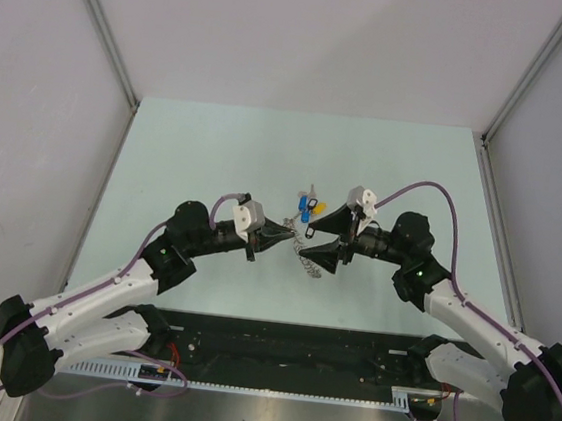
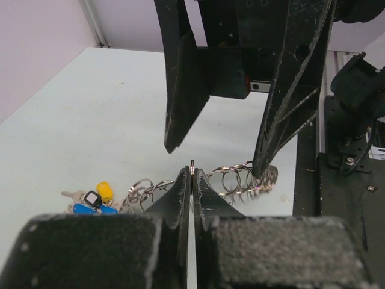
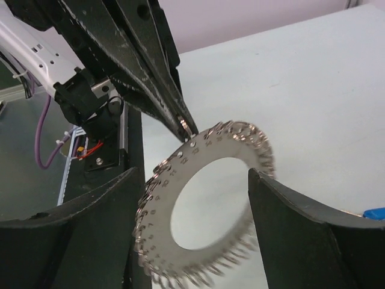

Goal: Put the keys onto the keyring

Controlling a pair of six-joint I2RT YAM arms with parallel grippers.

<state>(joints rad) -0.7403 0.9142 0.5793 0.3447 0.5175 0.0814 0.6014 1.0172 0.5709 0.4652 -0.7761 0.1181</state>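
Pale green table (image 1: 217,154), white walls (image 1: 32,94) — keyring (image 3: 207,153), keys (image 1: 306,208) mid-table.

Lower rim of the keyring (image 3: 207,150) blurred; the keys (image 3: 374,212) mostly beyond right edge.

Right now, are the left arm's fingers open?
No: the left fingers are shut, pinching a small loop on the wide silvery beaded keyring.

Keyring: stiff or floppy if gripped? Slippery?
Probably stiff: the keyring looks like a flat disc, though the left gripper holds it tilted by one of its rim loops. Those look loose, likely to swivel or snag. Shiny metal, so it may slip in a pinch.
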